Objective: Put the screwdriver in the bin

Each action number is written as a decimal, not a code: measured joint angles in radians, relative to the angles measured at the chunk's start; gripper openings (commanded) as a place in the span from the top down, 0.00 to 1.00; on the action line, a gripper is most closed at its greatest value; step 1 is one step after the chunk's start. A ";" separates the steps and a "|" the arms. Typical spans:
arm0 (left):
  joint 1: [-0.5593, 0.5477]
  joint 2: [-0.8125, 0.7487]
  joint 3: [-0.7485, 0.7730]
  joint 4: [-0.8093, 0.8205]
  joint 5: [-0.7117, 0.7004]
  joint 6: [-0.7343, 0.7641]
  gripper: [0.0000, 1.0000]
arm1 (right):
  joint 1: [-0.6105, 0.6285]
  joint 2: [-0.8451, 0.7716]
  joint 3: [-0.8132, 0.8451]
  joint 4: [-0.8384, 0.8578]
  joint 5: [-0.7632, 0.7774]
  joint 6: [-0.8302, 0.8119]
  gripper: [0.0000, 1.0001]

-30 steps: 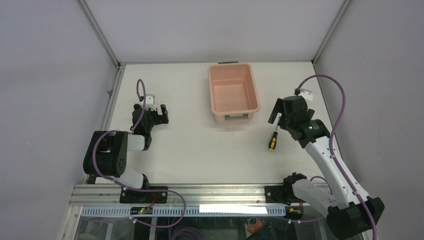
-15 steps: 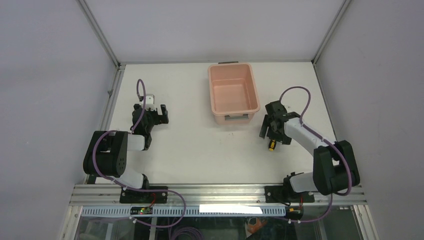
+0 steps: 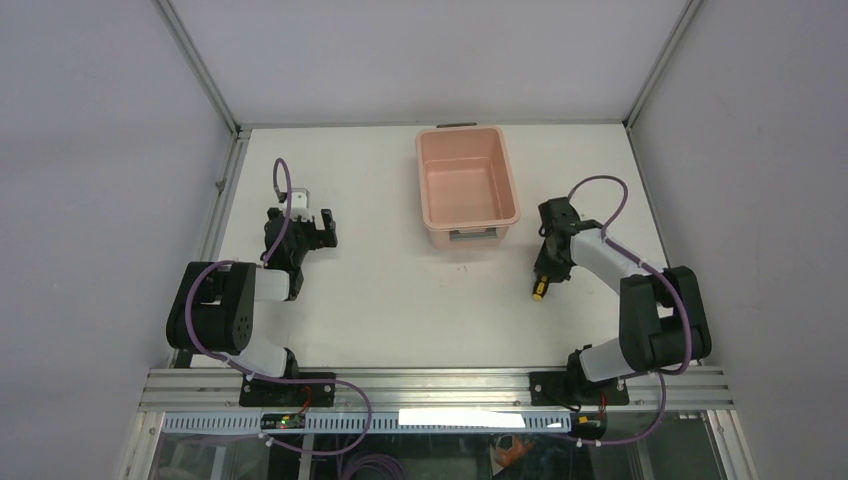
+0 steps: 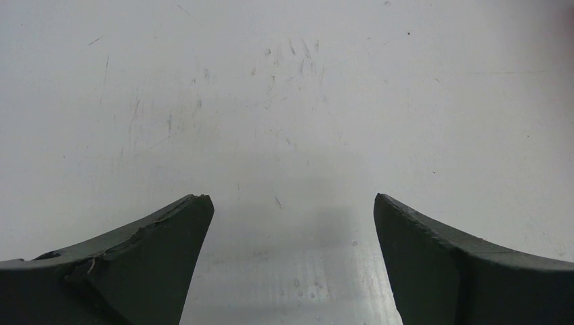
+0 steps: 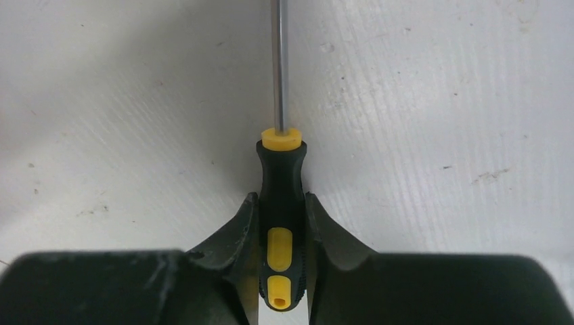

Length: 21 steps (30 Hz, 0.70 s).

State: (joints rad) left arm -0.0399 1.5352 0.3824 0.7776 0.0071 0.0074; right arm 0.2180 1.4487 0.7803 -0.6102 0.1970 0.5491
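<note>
on the left, my left gripper [image 4: 291, 203] hangs over the white tabletop [image 3: 400, 290] with its jaws spread wide and nothing between them; i judge it has no part in this job. in the middle, toward the far side, the salmon-pink rectangular plastic bin [image 3: 460, 130] stands with nothing inside it, so the drop is not yet made. to its right and a little nearer me is the small screwdriver with the yellow-and-black handle and thin metal shaft [image 5: 281, 183], close to the bin's near right corner but apart from it. my right gripper [image 5: 281, 203] is clenched on the black handle, one finger on each side, shaft pointing away from the wrist. i can't tell whether it has cleared the table. by my reckoning the grasp is made; lifting, carrying left and far over the rim, and letting go remain.
</note>
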 measured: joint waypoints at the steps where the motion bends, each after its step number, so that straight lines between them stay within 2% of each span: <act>1: 0.000 0.000 0.000 0.000 0.000 0.000 0.01 | 0.000 -0.003 0.004 -0.012 0.006 -0.005 0.98; 5: 0.000 0.000 0.000 0.000 0.000 0.000 0.01 | 0.000 -0.072 0.064 -0.099 0.042 -0.053 0.99; 14: 0.000 0.000 0.000 0.000 0.000 0.000 0.01 | 0.034 -0.248 0.481 -0.189 0.071 -0.196 0.98; 18: 0.000 0.000 0.000 0.000 0.000 0.000 0.01 | 0.206 -0.238 0.599 -0.204 0.089 -0.243 0.97; 21: 0.000 0.000 0.000 0.000 0.000 0.000 0.01 | 0.357 -0.169 0.687 -0.203 0.090 -0.286 0.96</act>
State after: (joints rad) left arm -0.0399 1.5352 0.3824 0.7776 0.0071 0.0074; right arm 0.5751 1.2797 1.4673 -0.8135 0.2871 0.2626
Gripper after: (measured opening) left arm 0.992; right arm 0.250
